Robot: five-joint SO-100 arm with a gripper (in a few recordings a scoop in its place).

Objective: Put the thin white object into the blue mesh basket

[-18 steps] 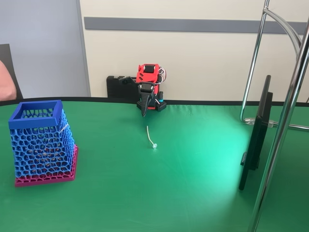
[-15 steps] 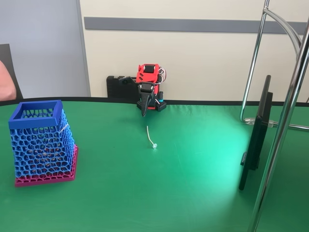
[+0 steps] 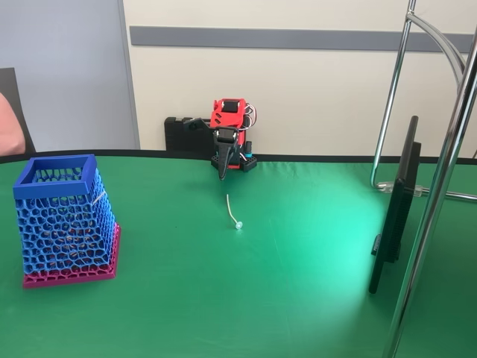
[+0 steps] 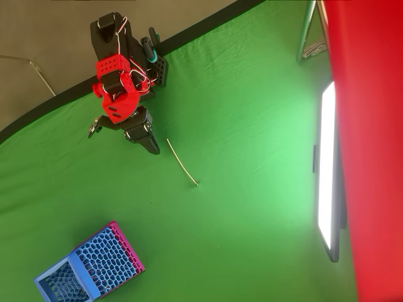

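Note:
The thin white object lies flat on the green table, its small bulb end toward the camera in the fixed view. The blue mesh basket stands upright at the left on its pink base, far from the stick. My red and black arm is folded at the table's back edge. Its gripper points down just behind the stick's far end, shut, with nothing in it.
A dark screen on a stand and chrome poles occupy the right side of the green table. A person's arm shows at the far left edge behind the table.

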